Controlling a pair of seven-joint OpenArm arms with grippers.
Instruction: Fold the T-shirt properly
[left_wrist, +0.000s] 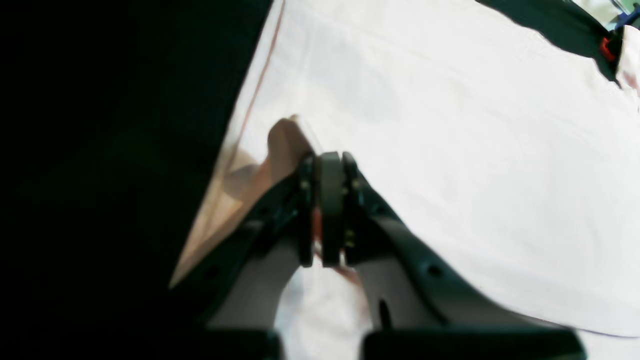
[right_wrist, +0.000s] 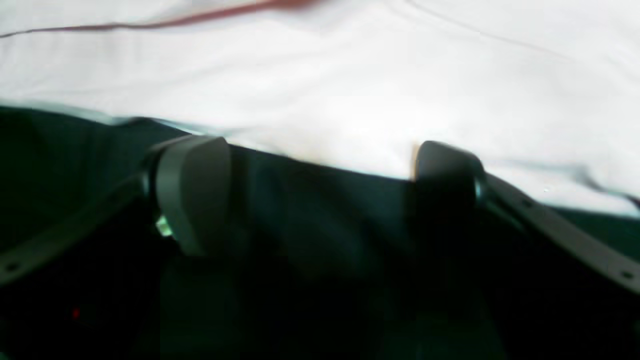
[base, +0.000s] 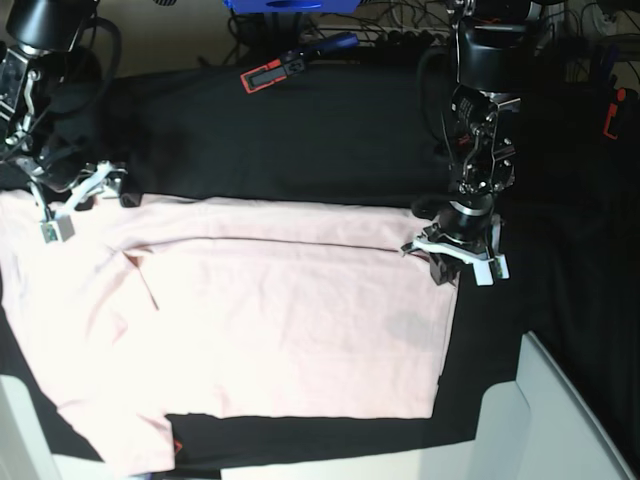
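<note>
The pale pink T-shirt (base: 280, 320) lies spread flat on the black table cloth (base: 300, 140), plain side up, folded along its far edge. My left gripper (base: 455, 268) stands at the shirt's far right corner. In the left wrist view this gripper (left_wrist: 325, 162) is shut, pinching a raised fold of the T-shirt (left_wrist: 450, 150) at its edge. My right gripper (base: 75, 200) hovers at the shirt's far left edge. In the right wrist view the right gripper (right_wrist: 320, 175) is open wide, nothing between its fingers, with the T-shirt (right_wrist: 350, 75) hem just beyond the fingertips.
A red and black clamp tool (base: 275, 72) lies on the cloth at the back, below a blue object (base: 275, 5). A small red item (base: 607, 120) sits at the far right. A white panel (base: 540, 420) borders the front right corner.
</note>
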